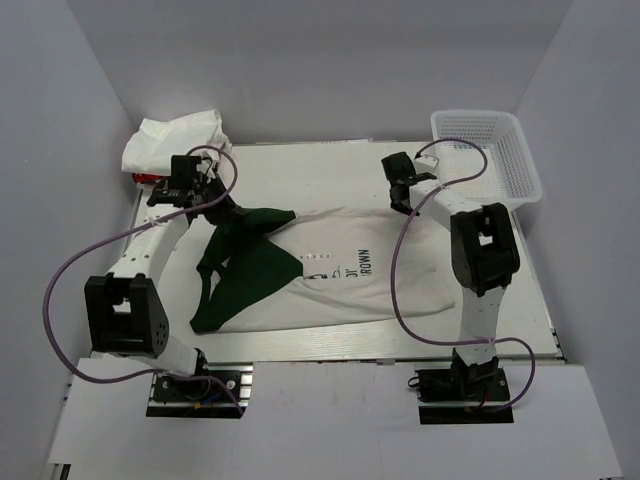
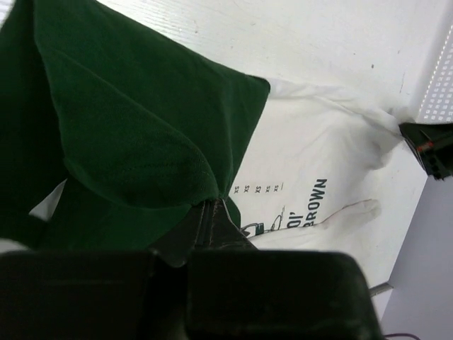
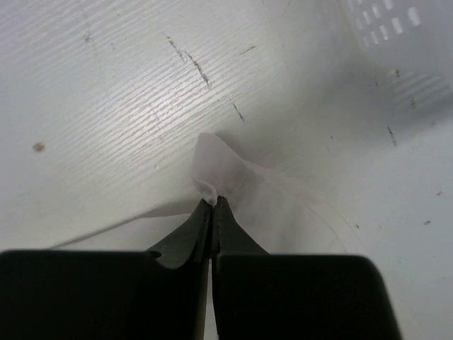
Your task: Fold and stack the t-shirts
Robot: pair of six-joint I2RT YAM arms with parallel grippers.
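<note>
White table (image 1: 300,170), pale walls (image 1: 320,60), t-shirt (image 1: 340,300) spread

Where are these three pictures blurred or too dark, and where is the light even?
Top view: even soft light, faint shadows, the shirt sharp. Left wrist view: the lettering is sharp, the left gripper near the lens is dark and blurred. Right wrist view: the table grain is sharp, the basket in the corner soft with grey shade below, the right gripper dark.
</note>
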